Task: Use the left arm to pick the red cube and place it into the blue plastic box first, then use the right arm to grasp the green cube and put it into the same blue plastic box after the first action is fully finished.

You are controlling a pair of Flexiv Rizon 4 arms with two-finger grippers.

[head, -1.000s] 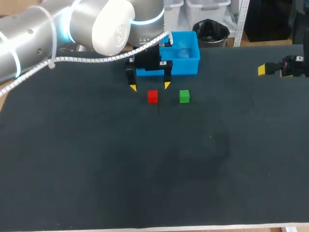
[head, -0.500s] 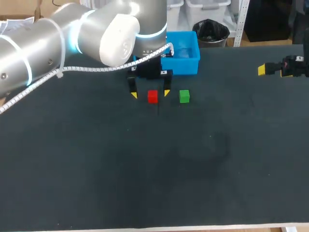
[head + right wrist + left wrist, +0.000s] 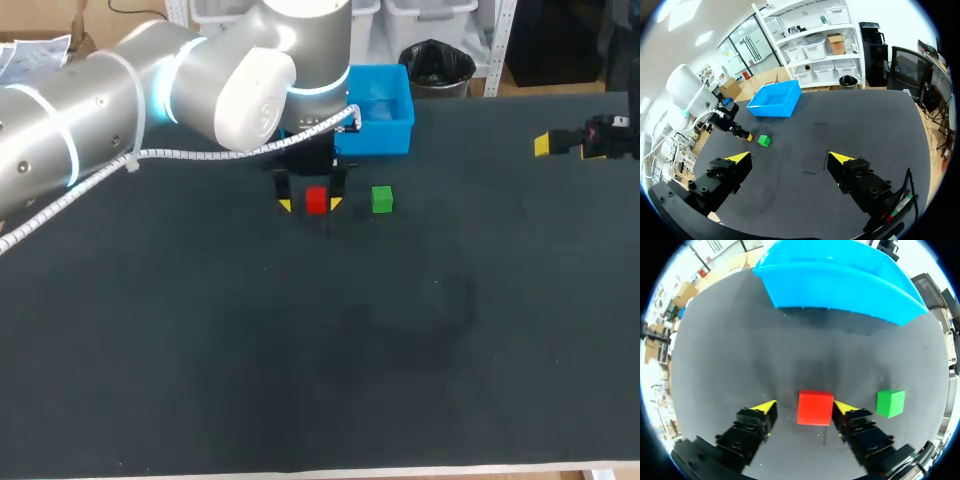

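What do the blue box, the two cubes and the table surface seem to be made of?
Blue box: probably moulded plastic, smooth and slightly glossy, with thin, even walls. Red cube and green cube: evenly coloured matt faces, sharp edges; painted wood or plastic, I cannot tell. Table surface: dark, matt, without reflections; perhaps cloth or a rubber mat.

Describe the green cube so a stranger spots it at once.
Start at the blue plastic box at the table's far edge. Just in front, two cubes sit side by side. The green cube stands free; the red cube lies between the fingers of the left gripper.
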